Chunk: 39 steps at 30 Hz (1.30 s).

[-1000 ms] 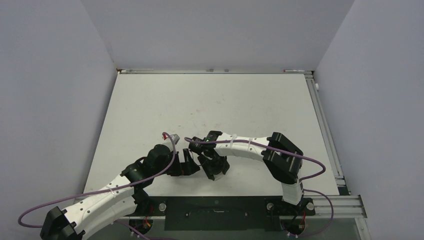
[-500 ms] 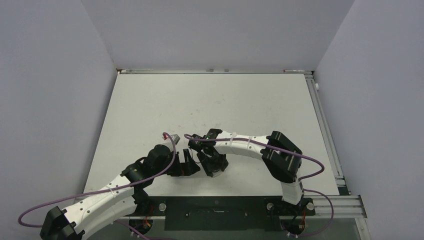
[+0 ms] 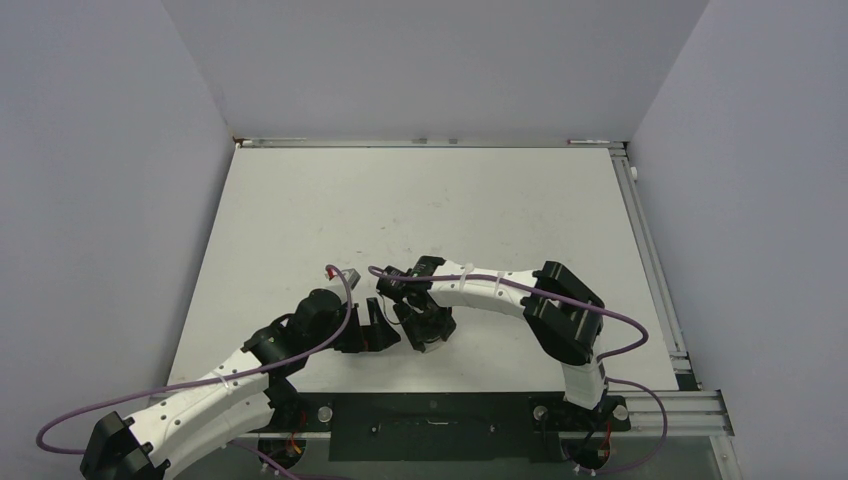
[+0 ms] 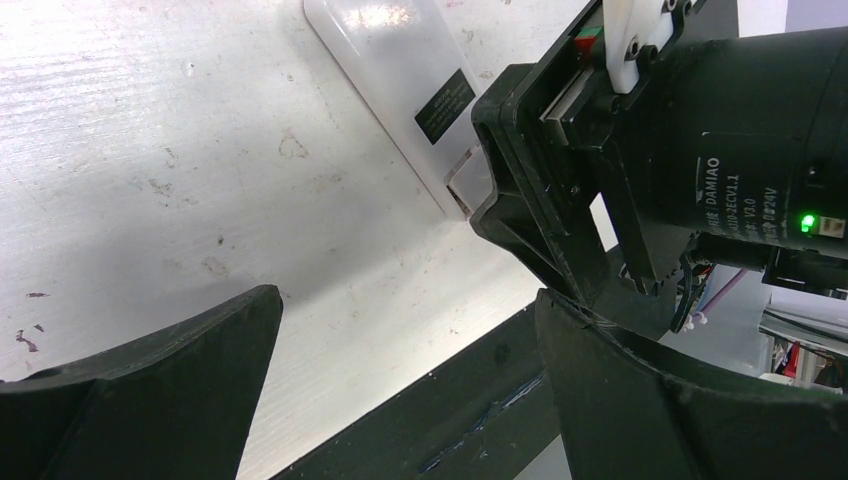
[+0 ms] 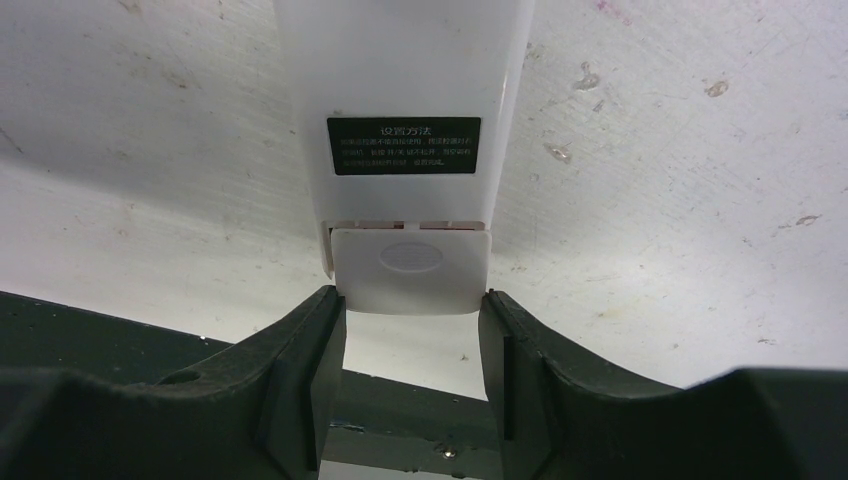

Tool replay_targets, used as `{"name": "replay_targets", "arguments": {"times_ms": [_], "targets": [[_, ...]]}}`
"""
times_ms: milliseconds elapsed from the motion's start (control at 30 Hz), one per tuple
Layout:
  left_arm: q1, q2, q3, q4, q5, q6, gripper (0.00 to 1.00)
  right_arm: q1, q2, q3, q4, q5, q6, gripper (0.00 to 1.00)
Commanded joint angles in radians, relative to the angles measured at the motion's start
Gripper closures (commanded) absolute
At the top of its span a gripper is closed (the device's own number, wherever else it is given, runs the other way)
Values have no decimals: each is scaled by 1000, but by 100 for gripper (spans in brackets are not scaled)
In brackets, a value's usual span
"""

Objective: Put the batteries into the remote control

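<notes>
The remote control (image 5: 400, 70) lies on the table with its plain white back up, showing a black label (image 5: 405, 145). Its battery cover (image 5: 410, 268) is slid a little out from the near end. My right gripper (image 5: 412, 305) has its fingertips (image 5: 325, 320) against both sides of that cover. In the left wrist view the remote (image 4: 390, 70) runs under the right gripper's body (image 4: 640, 170). My left gripper (image 4: 410, 370) is open and empty, just left of the right gripper (image 3: 425, 335) in the top view. No batteries are in view.
The table's dark front rail (image 4: 440, 420) lies just to the near side of both grippers. Grey walls close in the table (image 3: 430, 200) on three sides. A purple cable (image 3: 345, 300) loops over the left arm.
My right gripper has shifted slightly toward the back of the table. The left arm has hardly moved.
</notes>
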Motion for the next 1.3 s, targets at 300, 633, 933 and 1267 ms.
{"name": "replay_targets", "arguments": {"times_ms": [300,633,933,1267], "targets": [[-4,15,13,38,2,5,4,-6,-20,35,65,67,21,41],[-2,23,21,22,-11,4,4,-5,-77,20,87,108,28,34],[3,66,58,3,-24,-3,4,-13,-226,-93,209,188,-7,36],[22,177,179,-51,-87,18,4,42,-594,-561,593,217,38,39]]}}
